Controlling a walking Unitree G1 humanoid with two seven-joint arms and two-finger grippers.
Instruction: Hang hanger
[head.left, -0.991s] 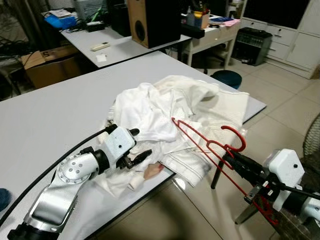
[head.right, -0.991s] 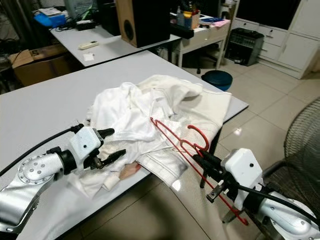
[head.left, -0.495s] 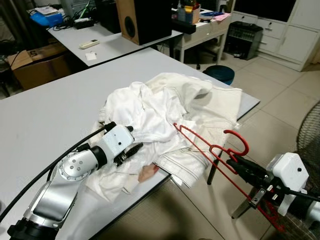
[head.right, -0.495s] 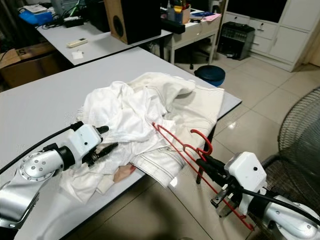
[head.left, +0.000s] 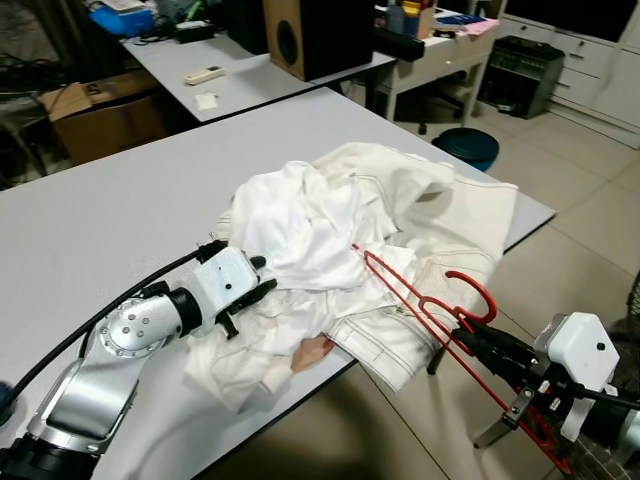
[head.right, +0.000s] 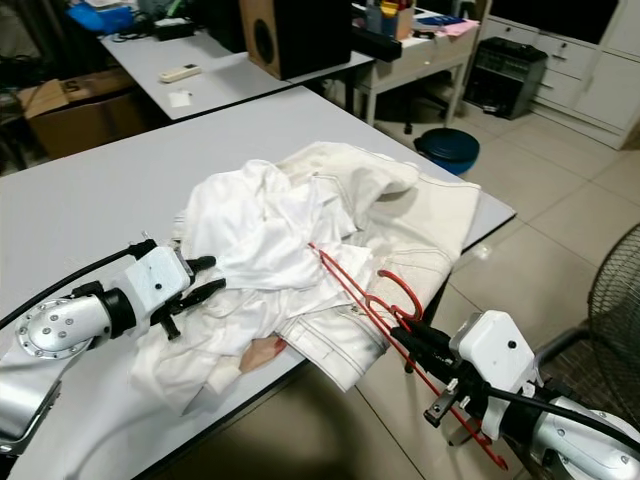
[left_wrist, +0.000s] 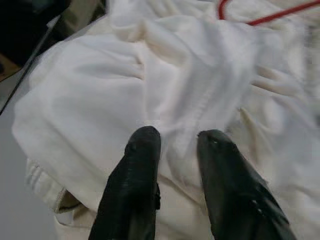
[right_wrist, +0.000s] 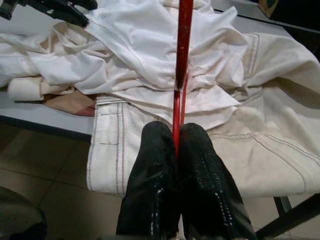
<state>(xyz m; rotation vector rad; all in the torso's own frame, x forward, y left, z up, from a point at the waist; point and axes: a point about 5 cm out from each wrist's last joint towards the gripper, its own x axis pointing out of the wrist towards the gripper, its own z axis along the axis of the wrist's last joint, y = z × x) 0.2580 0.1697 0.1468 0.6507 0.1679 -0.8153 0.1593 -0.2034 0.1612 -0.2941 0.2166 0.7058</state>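
Right gripper (head.right: 415, 345) clamps the stiff, light red hanger (head.left: 420, 298) by its rod beside the white clothes (head.left: 330, 230); left gripper (left_wrist: 177, 145) narrowly parted on soft cloth.

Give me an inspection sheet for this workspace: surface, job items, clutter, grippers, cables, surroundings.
Surface: grey table, clothes heaped at its near corner.
Job's things: red wire hanger, one end over the white crumpled garments, hook near the table edge.
Clutter: nothing seen besides the garments.
Grippers: left gripper open, fingers against the white cloth; right gripper shut on the hanger's wire.
Cables: black cable running along the left arm.
Surroundings: second desk with wooden speaker, cardboard box, blue stool, tiled floor.
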